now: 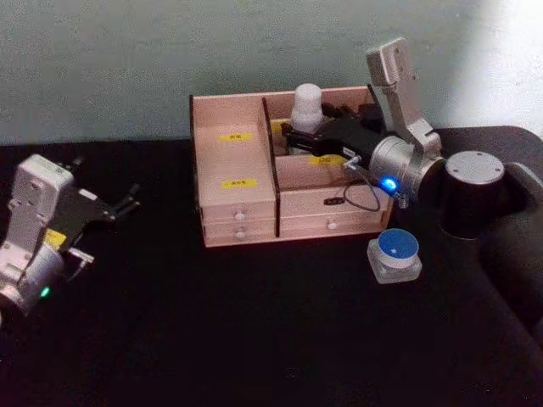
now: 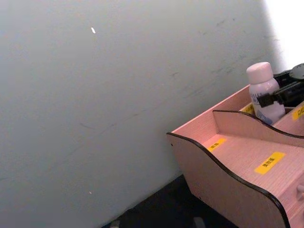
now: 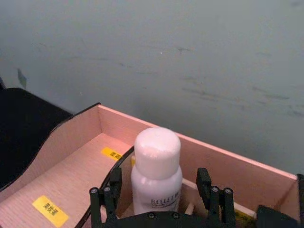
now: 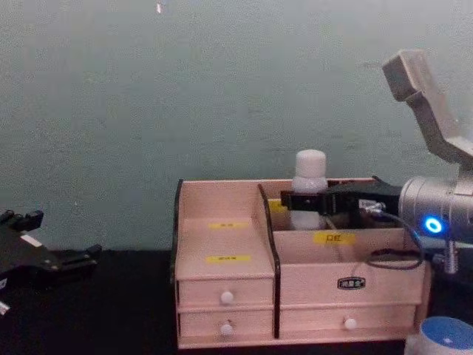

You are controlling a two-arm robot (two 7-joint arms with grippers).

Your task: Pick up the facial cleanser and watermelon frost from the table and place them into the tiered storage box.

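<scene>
The right gripper (image 3: 159, 176) is open, with one finger on each side of the facial cleanser (image 3: 156, 152). The right wrist view shows this best: there is a small gap between each finger and the white bottle, so the gripper is around it but not squeezing it. That view also lets you read some dark letters low on the bottle.

The head view shows where this is. The bottle stands up straight in the back part of the tiered storage box (image 1: 254, 229), on the right side, just next to the dark wall in the middle. The right arm reaches in from the right and has a blue light on it.

The chest view shows the box from the front. You can see its small drawers with white knobs (image 4: 226, 297), and the bottle's cap sticking up above the back edge.

The left wrist view looks at the box from its left end. The bottle is far off there, with a black finger across it.

The watermelon frost (image 1: 395, 254), a small tub with a blue lid, sits on the black table (image 1: 254, 339) just in front of the box's right corner.

The left gripper (image 1: 127, 202) rests low at the far left of the table, well apart from the box, and it is fully open.
</scene>
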